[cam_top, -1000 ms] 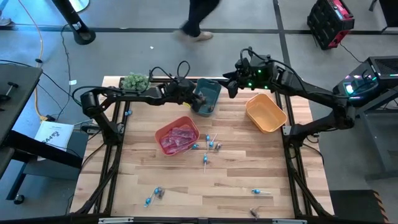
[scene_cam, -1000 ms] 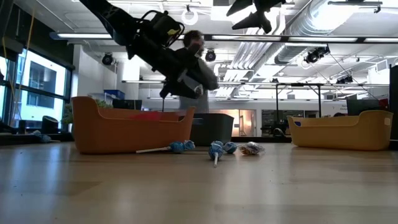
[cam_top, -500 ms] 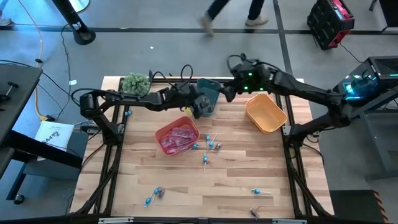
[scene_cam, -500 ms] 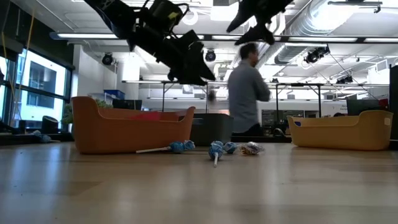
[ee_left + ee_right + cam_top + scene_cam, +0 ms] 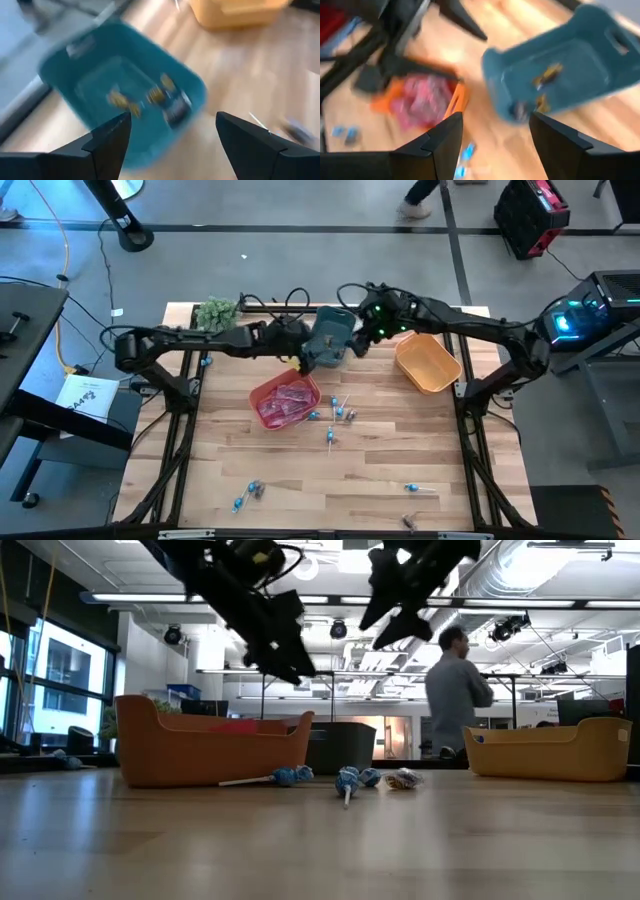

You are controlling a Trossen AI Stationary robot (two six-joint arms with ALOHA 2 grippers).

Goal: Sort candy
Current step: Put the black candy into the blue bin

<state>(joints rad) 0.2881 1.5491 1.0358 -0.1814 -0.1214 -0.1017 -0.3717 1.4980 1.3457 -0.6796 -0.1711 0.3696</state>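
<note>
A teal bin (image 5: 331,338) stands at the table's far middle; the wrist views show several small brownish candy pieces (image 5: 150,95) on its floor. My left gripper (image 5: 301,360) hangs open above the table at the bin's near left corner. My right gripper (image 5: 356,346) hangs open at the bin's right side, higher up (image 5: 385,625). Neither holds anything. A red bin (image 5: 285,398) holds pink packets (image 5: 422,97). Blue lollipops (image 5: 338,416) lie loose on the wood to its right.
An orange bin (image 5: 427,361) stands at the far right and a green plant (image 5: 216,311) at the far left corner. More lollipops (image 5: 249,493) and brownish pieces (image 5: 411,521) lie near the front edge. A person (image 5: 456,690) walks behind the table.
My left gripper has shifted a little beside the teal bin and rolled. My right gripper has come down and leftward toward the teal bin, tipping further down. A person has walked across behind the table.
</note>
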